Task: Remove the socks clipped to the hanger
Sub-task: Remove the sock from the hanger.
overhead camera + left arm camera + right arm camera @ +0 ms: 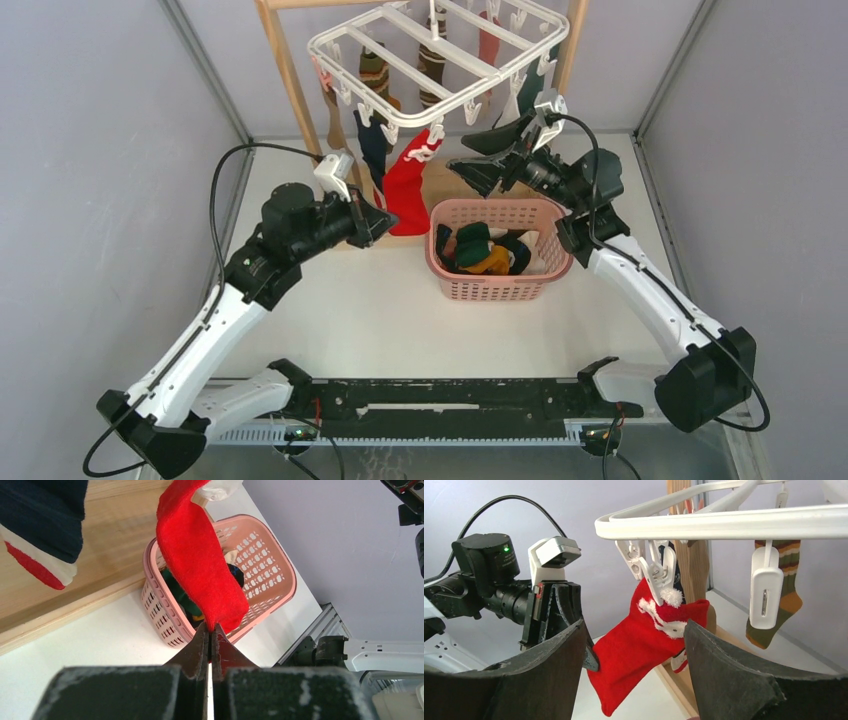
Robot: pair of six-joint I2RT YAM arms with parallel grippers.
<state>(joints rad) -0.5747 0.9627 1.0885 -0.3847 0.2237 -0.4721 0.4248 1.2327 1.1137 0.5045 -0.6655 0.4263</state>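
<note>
Several socks [478, 250] already lie heaped in the pink basket [495, 290] on the counter [350, 310], dark green, mustard and black among them, though an exact count cannot be made from the pile; more are still clipped to the white hanger [480, 88], which hangs from a wooden stand [290, 70] at the back of the counter, so the job looks well begun but far from finished. Next in line appears to be the red sock [405, 190], which dangles from a clip [656, 577] on the hanger's near rim, just behind the basket; the left hand [210, 627] is pressed together on the sock's toe, pinching it and drawing the fabric out at a slant beside the basket; the right hand [465, 160] is spread wide and holds nothing, its two fingers standing to either side of the sock's white-trimmed cuff just below the clip, with no contact that can be made out. The clip has not let go, so this sock counts as not yet removed; judging by the setup, it needs freeing at the cuff before it can join the others. Left on the hanger beyond it are a navy sock [372, 150] with a white and red toe beside the red one, brown-and-green striped socks [375, 70] under the crossbars, a tan one at the left edge, another red one at the far side and a dark one near the right hand; roughly half a dozen remain, a few partly hidden behind the rack.
</note>
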